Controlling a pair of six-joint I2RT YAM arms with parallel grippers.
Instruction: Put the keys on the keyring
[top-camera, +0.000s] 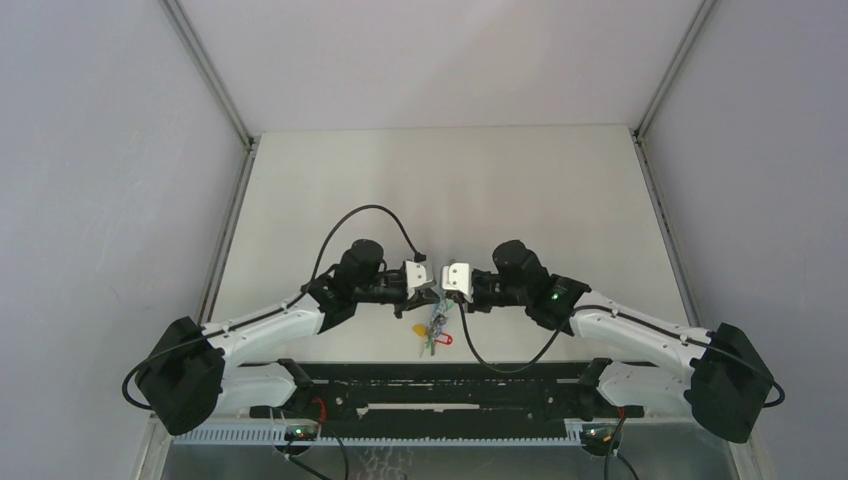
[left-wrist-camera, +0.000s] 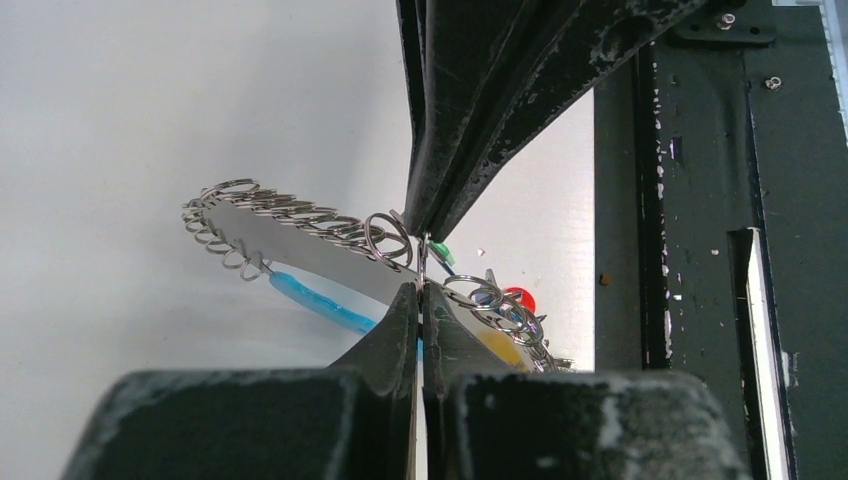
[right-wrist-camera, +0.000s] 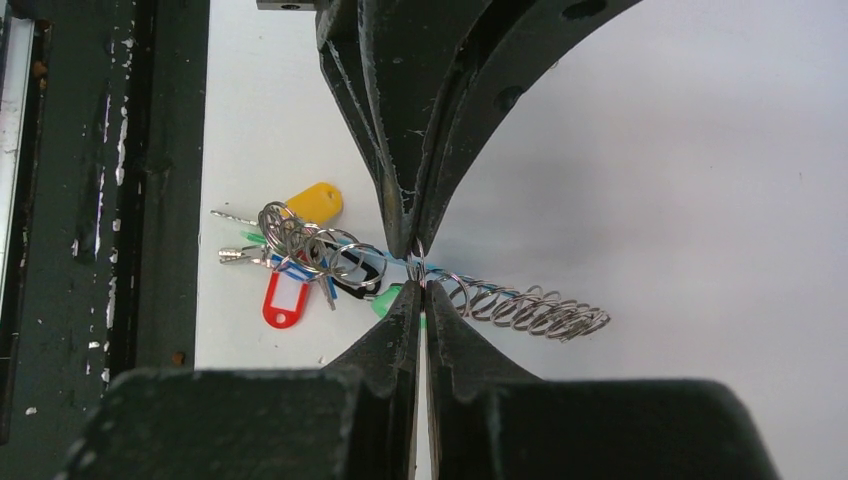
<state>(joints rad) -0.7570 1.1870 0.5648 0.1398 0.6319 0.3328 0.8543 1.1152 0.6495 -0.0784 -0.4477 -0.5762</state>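
Observation:
My two grippers meet tip to tip above the table's near middle, left gripper and right gripper. Both are shut on one thin metal ring of the keyring, a chain of silver rings on a blue band. In the left wrist view my left gripper pinches from below, the right's fingers from above. In the right wrist view my right gripper nips the same ring. The keys hang in the bunch: yellow head, green head. Their blades are tangled among the rings.
A red tag and a blue-tagged key dangle in the same bunch, just above the table. The black rail with the arm bases runs along the near edge. Grey walls close in both sides.

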